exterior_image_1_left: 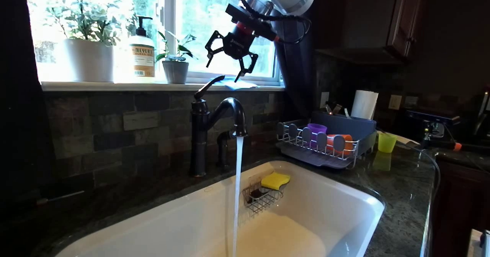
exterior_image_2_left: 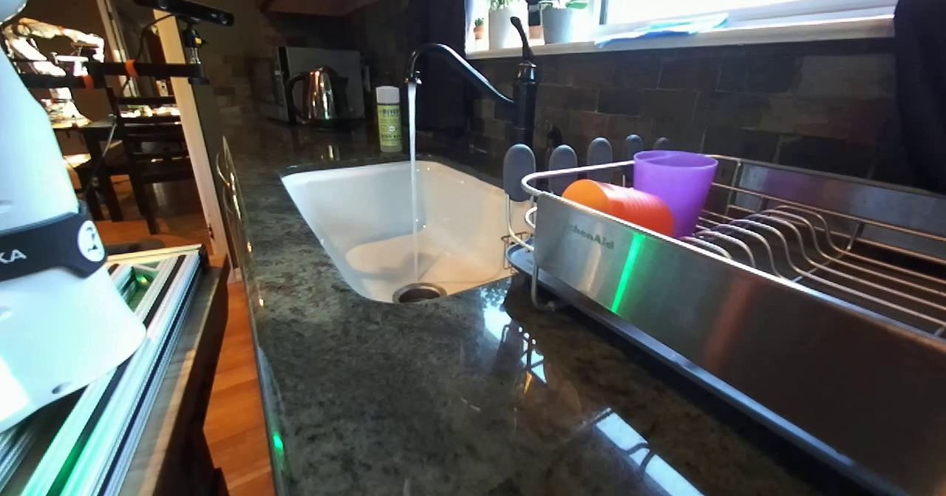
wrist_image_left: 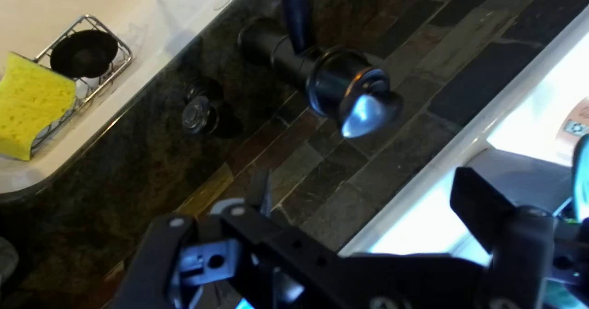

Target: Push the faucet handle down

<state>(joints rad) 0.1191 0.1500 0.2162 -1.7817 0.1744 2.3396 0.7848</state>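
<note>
pincer (exterior_image_1_left: 222,73): hard-looking, matt. handle (exterior_image_1_left: 209,86), below it: smooth metal, glossy where light strikes. spout (exterior_image_1_left: 240,119), lower: same metal, slick sheen. tiles (exterior_image_1_left: 141,121), below pincer: stone-like, uneven, matt. well below: sink (exterior_image_1_left: 164,226), smooth, glossy; sponge (exterior_image_1_left: 275,180), pitted, matt; counter (exterior_image_2_left: 384,378), polished stone look, mirror-like; rack (exterior_image_2_left: 709,318), brushed metal, soft shine; cups (exterior_image_2_left: 674,193), smooth plastic, low sheen. roll (exterior_image_1_left: 365,104), lower than pincer: matt paper.

I count one faucet handle (exterior_image_1_left: 209,87), one sink (exterior_image_1_left: 183,222), one sponge (exterior_image_1_left: 275,180).
</note>
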